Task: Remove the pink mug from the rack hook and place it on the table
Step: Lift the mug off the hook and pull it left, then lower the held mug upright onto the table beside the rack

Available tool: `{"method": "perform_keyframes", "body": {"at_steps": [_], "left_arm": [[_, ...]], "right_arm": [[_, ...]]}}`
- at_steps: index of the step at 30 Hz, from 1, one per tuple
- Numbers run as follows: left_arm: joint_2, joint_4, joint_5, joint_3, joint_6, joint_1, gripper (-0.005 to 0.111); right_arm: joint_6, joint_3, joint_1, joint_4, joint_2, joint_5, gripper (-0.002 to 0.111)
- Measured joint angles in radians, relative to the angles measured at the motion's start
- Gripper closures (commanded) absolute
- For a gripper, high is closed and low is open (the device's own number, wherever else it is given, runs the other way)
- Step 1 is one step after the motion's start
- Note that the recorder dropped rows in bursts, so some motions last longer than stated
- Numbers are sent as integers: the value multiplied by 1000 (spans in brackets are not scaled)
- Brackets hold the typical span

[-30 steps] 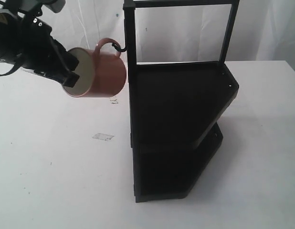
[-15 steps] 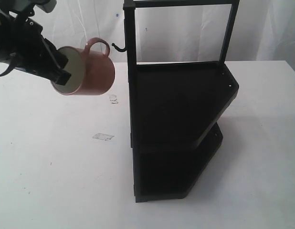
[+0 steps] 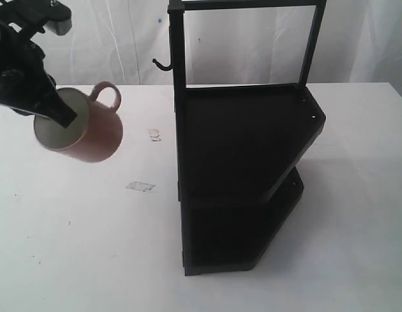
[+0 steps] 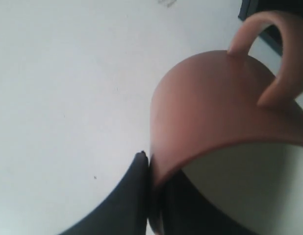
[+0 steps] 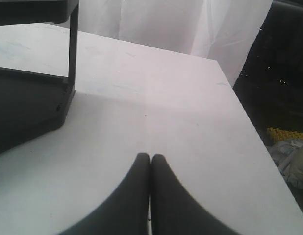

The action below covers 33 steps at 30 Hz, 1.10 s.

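Observation:
The pink mug (image 3: 90, 133) hangs tilted in the air at the left, mouth toward the arm, handle up. My left gripper (image 3: 63, 117) is shut on the pink mug's rim (image 4: 215, 107), one finger outside the wall and one inside the cream interior. The rack hook (image 3: 160, 64) juts bare from the black upright post, well right of the mug. Below the mug lies the white table (image 3: 90, 247). My right gripper (image 5: 150, 157) is shut with nothing between its fingers, above the table near the rack's far side; it is out of the exterior view.
The tall black shelf rack (image 3: 246, 169) stands mid-table with two tiers. A small paper scrap (image 3: 140, 186) and a smudge (image 3: 154, 134) lie on the table left of it. The table's edge (image 5: 249, 127) runs close to my right gripper.
The mug has come off the hook and moved left and down with my left gripper, turning more upright. The hook now stands bare. Nothing else has shifted.

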Motion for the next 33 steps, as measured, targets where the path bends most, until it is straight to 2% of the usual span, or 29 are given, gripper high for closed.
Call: {"method": "perform_keyframes", "body": {"at_steps": [4,7,19,33], "left_arm": [[61,-19,132,-31,26,0,107],[115,-53,157,-33,58,0,107],[231,-203,31,-36,76,0,107],[292,-218,-19,-36,78,0,107]], "right_arm": [[0,0,0,0,0,0,108],[0,0,0,0,0,0,108],[0,0,0,0,0,0,108],[0,0,0,0,0,0,108]]}}
